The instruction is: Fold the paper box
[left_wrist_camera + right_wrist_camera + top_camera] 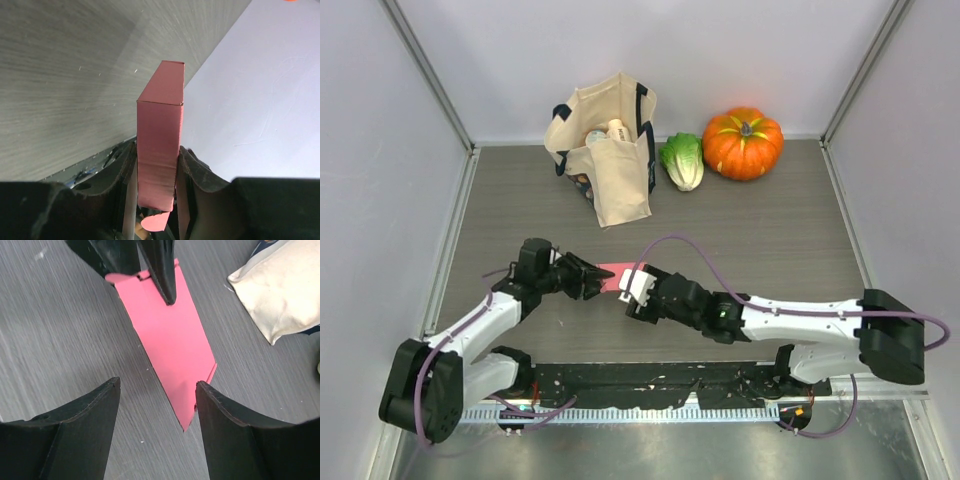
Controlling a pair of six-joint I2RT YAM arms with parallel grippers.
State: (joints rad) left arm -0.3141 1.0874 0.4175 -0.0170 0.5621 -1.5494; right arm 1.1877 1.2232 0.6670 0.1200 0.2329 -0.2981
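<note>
The paper box (613, 277) is a slim pink card box held between the two arms near the table's middle front. My left gripper (590, 279) is shut on its near end; in the left wrist view the box (160, 135) stands up between the black fingers, a rounded tab below. My right gripper (157, 385) is open, its fingers either side of the box's free end (172, 340), the right finger (220, 410) close to its edge. The left fingers (160, 270) show at the top of the right wrist view.
A beige tote bag (605, 145) with items inside stands at the back, a green lettuce (682, 160) and an orange pumpkin (743, 142) to its right. The bag's corner (280, 285) shows in the right wrist view. Grey walls surround the wooden table (760, 230).
</note>
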